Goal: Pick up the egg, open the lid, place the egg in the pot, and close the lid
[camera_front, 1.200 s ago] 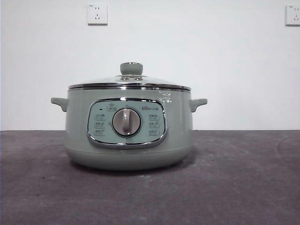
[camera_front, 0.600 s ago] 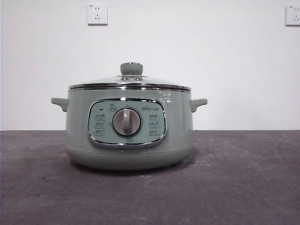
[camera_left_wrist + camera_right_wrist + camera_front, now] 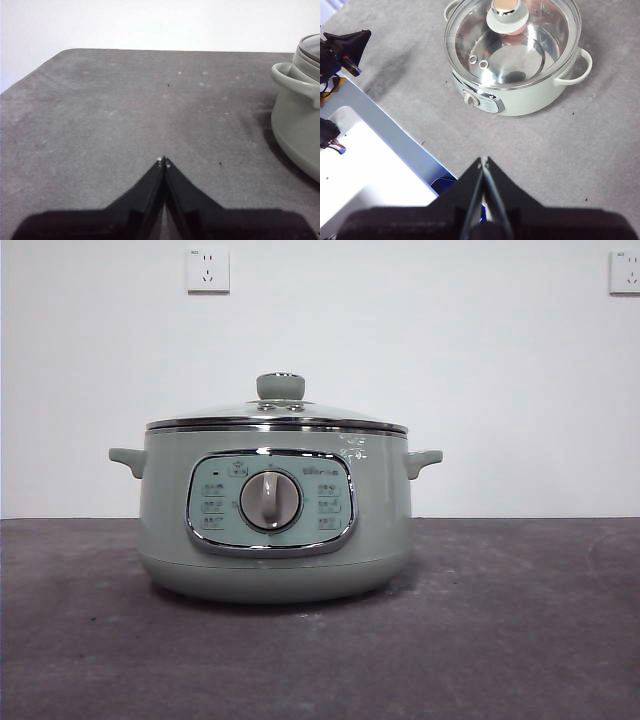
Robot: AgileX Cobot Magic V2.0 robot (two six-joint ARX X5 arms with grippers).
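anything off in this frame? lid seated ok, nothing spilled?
Nothing stands out. The lid sits level on the pot, and the egg shows inside through the glass. No spill is visible. Both grippers are shut, clear of the pot.

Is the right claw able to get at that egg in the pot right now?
Probably not: the egg lies inside the pot under the closed glass lid, and the right claw hangs high above, shut.
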